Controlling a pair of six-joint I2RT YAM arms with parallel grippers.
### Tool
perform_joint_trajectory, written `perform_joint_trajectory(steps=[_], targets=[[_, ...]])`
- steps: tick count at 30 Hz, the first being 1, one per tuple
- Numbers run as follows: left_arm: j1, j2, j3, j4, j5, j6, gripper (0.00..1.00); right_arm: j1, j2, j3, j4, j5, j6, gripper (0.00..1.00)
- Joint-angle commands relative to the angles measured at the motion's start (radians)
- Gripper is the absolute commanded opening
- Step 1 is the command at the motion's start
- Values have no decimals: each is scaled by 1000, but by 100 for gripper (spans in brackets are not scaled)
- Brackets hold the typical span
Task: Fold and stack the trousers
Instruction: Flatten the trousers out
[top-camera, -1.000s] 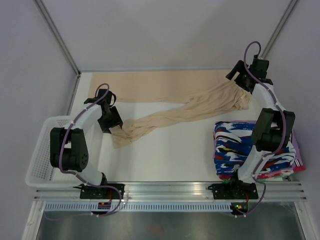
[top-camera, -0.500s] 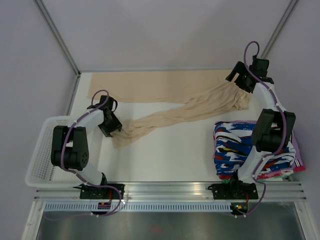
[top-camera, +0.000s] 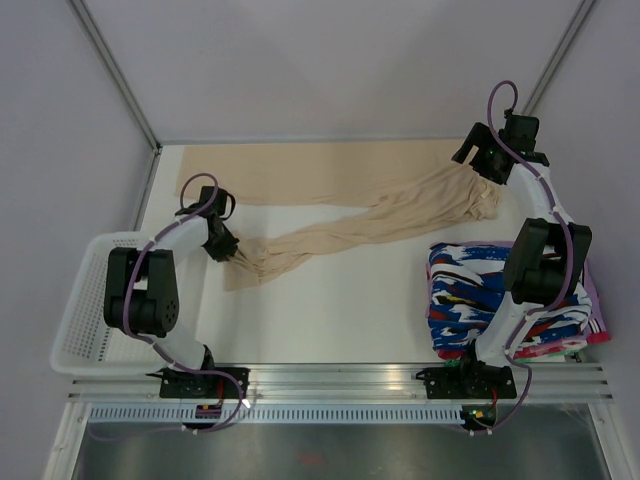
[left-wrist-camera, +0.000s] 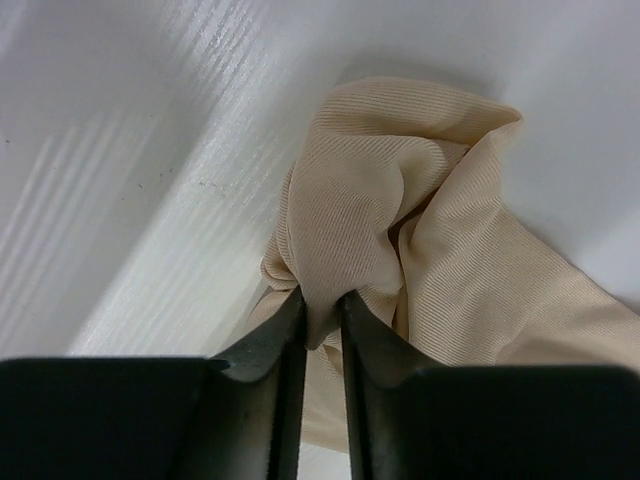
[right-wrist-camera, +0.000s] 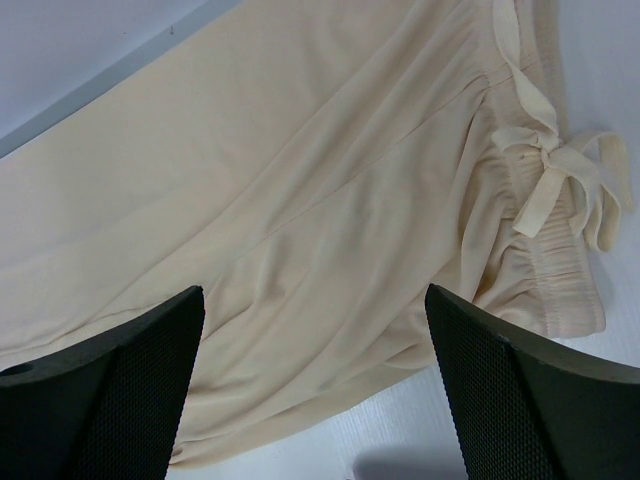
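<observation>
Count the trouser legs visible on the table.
2. Far leg lies flat along the back edge; near leg runs diagonally to the left gripper, which pinches its cuff. None seem hidden.

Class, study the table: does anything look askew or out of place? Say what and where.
The trousers lie askew. One leg lies flat along the far edge, and the other runs rumpled diagonally, its bunched cuff pinched in the left hand. The waistband is crumpled under the open right hand.

You see a white table (top-camera: 330, 310) closed in by pale grey-lilac walls (top-camera: 330, 60), with 2 metal poles (top-camera: 113, 72) slanting at the back corners. An aluminium rail (top-camera: 340, 378) runs along its near edge. The light is soft and even.
</observation>
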Motion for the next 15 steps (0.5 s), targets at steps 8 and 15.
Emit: perform_joint_trajectory(steps=[8, 15], targets=[[1, -13, 163, -103, -117, 115, 18, 5, -27, -16, 32, 0, 15, 97], [1, 7, 202, -150, -192, 210, 36, 6, -21, -26, 51, -2, 37, 96]])
